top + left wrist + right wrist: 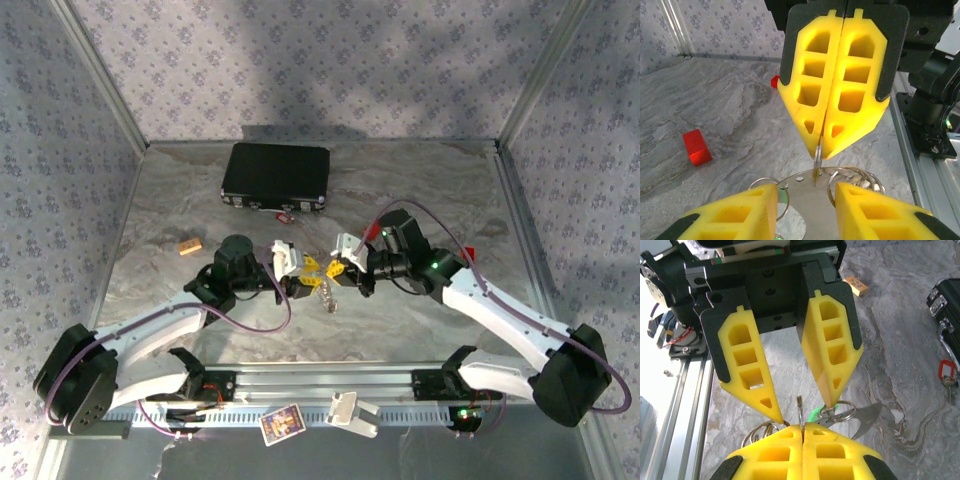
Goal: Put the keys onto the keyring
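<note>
Pinching the keyring (856,176) above mid-table (180,205), the right gripper (822,150) is clamping fully closed on one thin silvery ring, seen edge-on. The left gripper (805,410) is facing it, fingers parted either side, gripping nothing. The green key (815,414) is sitting among the rings. The red key (946,371) is lying beside the black case (277,175), well apart.

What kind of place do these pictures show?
Most likely a robot test cell in a lab, not a home: the left arm and right arm stand on an aluminium rail at the edge of a marble-patterned table, walled by flower-patterned panels.
</note>
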You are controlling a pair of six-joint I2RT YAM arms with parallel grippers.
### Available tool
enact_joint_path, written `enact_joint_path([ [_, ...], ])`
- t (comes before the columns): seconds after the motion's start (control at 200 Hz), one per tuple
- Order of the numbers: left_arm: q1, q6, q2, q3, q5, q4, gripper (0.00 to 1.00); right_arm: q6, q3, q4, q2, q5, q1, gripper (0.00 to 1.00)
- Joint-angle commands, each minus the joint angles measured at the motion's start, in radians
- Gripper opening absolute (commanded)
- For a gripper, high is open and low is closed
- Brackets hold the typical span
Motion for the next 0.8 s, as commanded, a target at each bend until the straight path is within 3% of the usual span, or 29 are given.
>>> enact_joint_path([
  [0.0, -0.016, 0.066, -0.026, 0.052, -0.021, -0.103, 0.35, -0.094, 0.089, -0.135, 0.020, 0.028, 0.016, 0.00],
  [0.34, -0.028, 0.075, -0.026, 0.072, -0.012, -0.112, 0.29, -0.200, 0.212, -0.304, 0.102, 0.152, 0.083, 0.00],
  [0.57, -0.028, 0.109, -0.026, 0.084, 0.000, -0.152, 0.03, -0.205, 0.239, -0.323, 0.107, 0.152, 0.107, 0.00],
  [0.655, -0.029, 0.112, -0.030, 0.080, 0.002, -0.148, 0.00, -0.181, 0.208, -0.281, 0.084, 0.129, 0.091, 0.00],
  [0.725, -0.030, 0.112, -0.037, 0.066, 0.004, -0.123, 0.00, -0.139, 0.141, -0.199, 0.035, 0.073, 0.048, 0.28],
  [0.795, -0.030, 0.100, -0.045, 0.041, 0.010, -0.067, 0.00, -0.096, 0.062, -0.107, -0.012, 0.005, -0.001, 0.35],
])
